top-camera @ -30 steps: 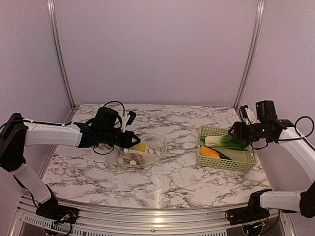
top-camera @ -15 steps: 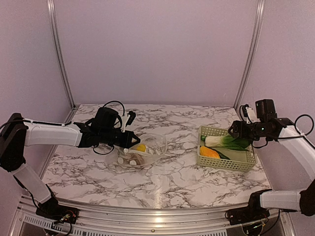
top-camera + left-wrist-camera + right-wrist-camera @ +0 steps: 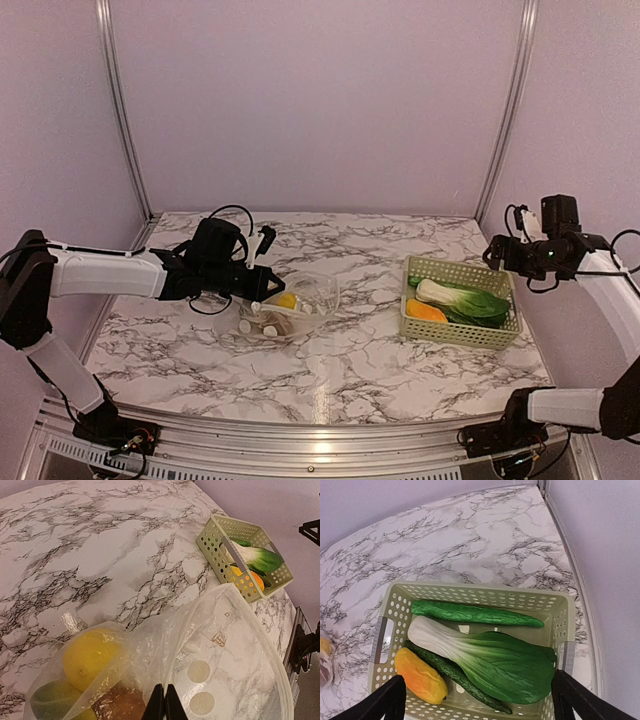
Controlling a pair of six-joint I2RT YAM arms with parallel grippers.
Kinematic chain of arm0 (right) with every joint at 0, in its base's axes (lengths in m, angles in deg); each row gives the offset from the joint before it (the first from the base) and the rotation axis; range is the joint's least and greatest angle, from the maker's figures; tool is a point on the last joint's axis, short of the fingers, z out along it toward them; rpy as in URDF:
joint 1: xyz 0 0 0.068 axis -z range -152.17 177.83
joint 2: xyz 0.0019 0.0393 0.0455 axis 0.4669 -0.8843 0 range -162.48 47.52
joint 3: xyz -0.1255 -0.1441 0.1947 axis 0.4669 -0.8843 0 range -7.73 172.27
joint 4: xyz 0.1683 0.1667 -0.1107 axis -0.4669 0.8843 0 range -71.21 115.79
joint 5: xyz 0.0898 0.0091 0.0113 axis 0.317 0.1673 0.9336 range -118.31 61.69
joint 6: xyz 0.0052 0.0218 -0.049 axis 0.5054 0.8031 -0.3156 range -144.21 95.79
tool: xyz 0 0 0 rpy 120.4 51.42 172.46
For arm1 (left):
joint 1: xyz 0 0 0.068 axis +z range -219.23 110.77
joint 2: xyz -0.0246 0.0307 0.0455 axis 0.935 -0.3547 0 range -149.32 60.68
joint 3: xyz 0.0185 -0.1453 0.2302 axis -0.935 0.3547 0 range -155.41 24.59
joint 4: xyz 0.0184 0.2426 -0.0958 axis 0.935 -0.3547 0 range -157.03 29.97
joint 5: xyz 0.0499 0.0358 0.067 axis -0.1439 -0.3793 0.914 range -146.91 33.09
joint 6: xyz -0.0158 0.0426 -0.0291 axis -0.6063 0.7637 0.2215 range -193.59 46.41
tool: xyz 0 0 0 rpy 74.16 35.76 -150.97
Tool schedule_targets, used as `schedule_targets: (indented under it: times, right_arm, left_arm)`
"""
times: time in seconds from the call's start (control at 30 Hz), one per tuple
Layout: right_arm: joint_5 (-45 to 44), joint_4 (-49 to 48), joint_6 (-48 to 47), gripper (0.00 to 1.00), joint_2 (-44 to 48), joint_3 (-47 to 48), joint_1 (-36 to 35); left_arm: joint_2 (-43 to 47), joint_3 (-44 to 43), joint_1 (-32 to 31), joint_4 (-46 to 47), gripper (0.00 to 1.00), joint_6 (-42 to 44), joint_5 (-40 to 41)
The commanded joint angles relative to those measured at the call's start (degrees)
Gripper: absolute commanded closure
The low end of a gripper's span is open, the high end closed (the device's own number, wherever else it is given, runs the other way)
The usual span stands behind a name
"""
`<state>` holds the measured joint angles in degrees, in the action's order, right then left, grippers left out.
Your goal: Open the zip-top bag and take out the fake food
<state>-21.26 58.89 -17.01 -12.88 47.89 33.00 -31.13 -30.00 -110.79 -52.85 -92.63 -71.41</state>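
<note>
The table (image 3: pixel 340 372) is white marble with grey-black veins. Pale lilac walls (image 3: pixel 320 100) close it in on three sides, and metal posts (image 3: pixel 122 110) stand in the back corners. A pale green lattice basket (image 3: pixel 455 335) sits on the right part of the table.

The only marking is a small printed mark (image 3: pixel 218 639) on the plastic, too small to read. The rest of the print is plain white dots (image 3: pixel 198 671).

The zip-top bag (image 3: pixel 295 305) lies on the marble well to the left of the basket, at about the same depth. Its pale rim (image 3: pixel 260 630) bows out towards the basket, apparently gaping, though the clear film makes this hard to judge. Inside it are a yellow lemon (image 3: pixel 87 657), a brown piece (image 3: pixel 120 705) and a green piece (image 3: pixel 50 700).

The left gripper (image 3: pixel 262 285) is at the bag's edge on the side away from the basket. Its fingertips (image 3: pixel 164 705) are pinched together with a fold of the bag's film between them.

The right gripper (image 3: pixel 497 253) hangs in the air above the basket's far right corner. Its fingers (image 3: pixel 385 700) are spread as wide as they go and grip nothing.

Four pieces of toy food lie in the basket. A white-stemmed leafy cabbage (image 3: pixel 490 660) is in the middle, with a long green cucumber (image 3: pixel 475 614) along the far wall. A darker cucumber (image 3: pixel 455 672) is partly under the cabbage, and an orange-yellow piece (image 3: pixel 420 675) lies in the near left corner.
</note>
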Motion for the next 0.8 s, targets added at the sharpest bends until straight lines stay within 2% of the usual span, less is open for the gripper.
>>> schedule_targets:
  times: [0.0, 0.1, 0.33, 0.5, 0.77]
  right_arm:
    - [11.5, -2.3, -2.3, 0.05, -0.4, 2.0, 0.2]
    - [14.3, -3.6, -2.9, 0.11, -1.9, 2.6, -2.4]
    - [18.0, -12.2, 1.0, 0.18, -4.6, 2.7, -14.6]
    - [16.9, -19.5, 4.2, 0.21, -8.6, 3.3, -26.0]
    - [13.6, -28.8, 4.8, 0.26, -20.9, 9.3, -42.2]
  left_arm:
    - [1.0, -0.8, 0.4, -1.5, 1.00, 0.7, 0.2]
    - [1.3, -0.7, 0.4, -2.0, 1.00, 0.7, 0.1]
    - [2.0, -0.5, 0.4, -2.1, 1.00, 0.5, -0.8]
    - [2.6, -0.3, 0.3, -2.0, 1.00, 0.0, -1.5]
    - [4.9, -0.1, 0.0, -1.6, 1.00, 0.4, -1.9]
